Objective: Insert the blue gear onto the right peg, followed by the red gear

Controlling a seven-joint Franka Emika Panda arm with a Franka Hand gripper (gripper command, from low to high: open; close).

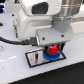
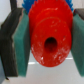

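Observation:
The red gear [image 2: 47, 35] fills the wrist view, toothed, with a dark centre hole. It sits clamped between the teal pads [image 2: 22, 42] of my gripper [image 2: 47, 37], which is shut on it. Behind it a sliver of the blue gear [image 2: 29, 2] shows. In the exterior view the gripper [image 1: 52, 48] holds the red gear [image 1: 52, 50] directly above the blue gear [image 1: 50, 57], which lies flat on the right part of the grey, black-rimmed plate [image 1: 35, 58]. I cannot tell whether the two gears touch. The right peg is hidden by the gears.
The plate rests on a white table [image 1: 15, 72]. The arm's white body [image 1: 37, 20] and grey wrist [image 1: 62, 22] hang over the plate and block the area behind it. A black cable [image 1: 15, 41] runs along the exterior view's left.

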